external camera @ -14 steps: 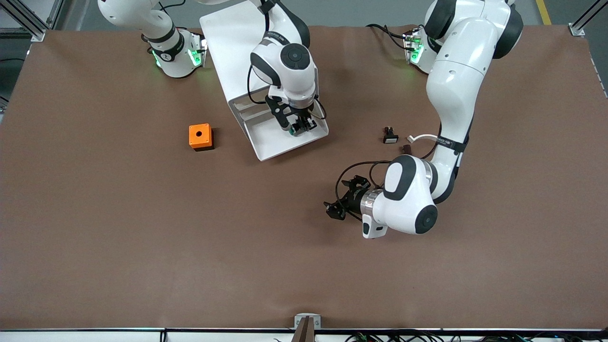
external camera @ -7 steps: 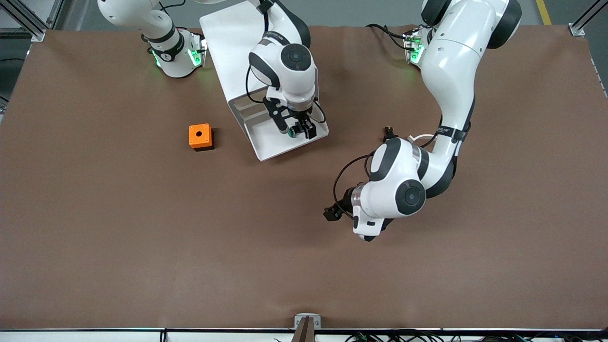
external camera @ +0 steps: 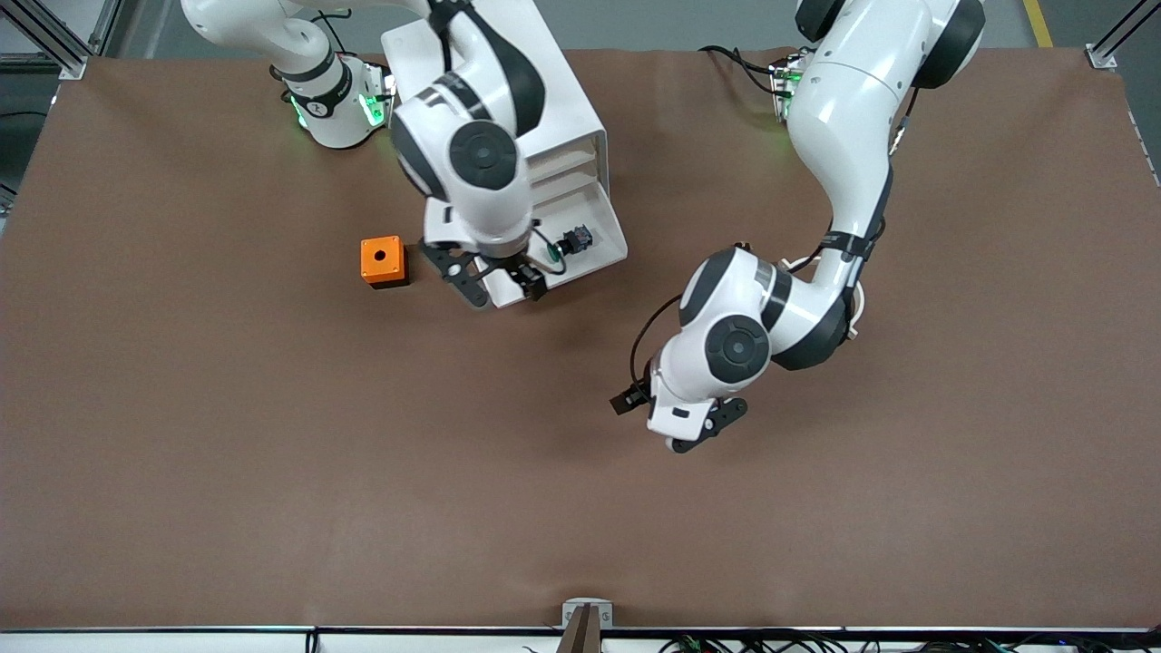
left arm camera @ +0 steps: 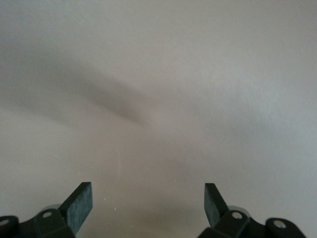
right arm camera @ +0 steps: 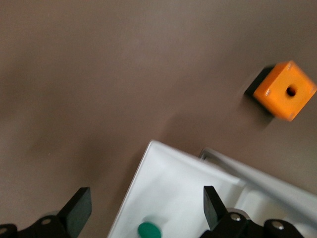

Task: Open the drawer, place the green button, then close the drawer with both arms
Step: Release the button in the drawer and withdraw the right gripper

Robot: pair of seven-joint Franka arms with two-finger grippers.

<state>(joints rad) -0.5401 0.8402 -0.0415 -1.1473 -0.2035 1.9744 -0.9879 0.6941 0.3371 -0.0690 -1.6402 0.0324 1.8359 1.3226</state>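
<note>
- From my remote seat I see the drawer (external camera: pixel 606 238), lowest in the white cabinet (external camera: pixel 553 100), pulled out over the brown table (external camera: pixel 227 435); its open tray reaches toward the front camera.
- The button (external camera: pixel 573 242) lies inside that drawer, on the tray floor, toward the left arm's end of it; nothing grips it; in the right wrist view I catch its green cap (right arm camera: pixel 149 230) on the white floor of the drawer (right arm camera: pixel 173 193), close to the front corner.
- The right gripper (external camera: pixel 494 283) hangs over the drawer's front corner at the right arm's end, by the orange box; its fingers (right arm camera: pixel 79 208) stand wide apart with nothing between them; the right arm (external camera: pixel 472 154) reaches out above the cabinet and covers a good part of it.
- The orange box (external camera: pixel 383 260) sits on the table just beside the drawer, toward the right arm's end; its round hole faces up; the right wrist view shows the box (right arm camera: pixel 285 90) clear of the drawer.
- The left gripper (external camera: pixel 676 419) is over bare table, well apart from the drawer and toward the left arm's end; in the left wrist view its fingers (left arm camera: pixel 79 206) are spread wide and hold nothing; only plain table surface lies under them.
- The left arm (external camera: pixel 843 136) bends down from its base to that spot.
</note>
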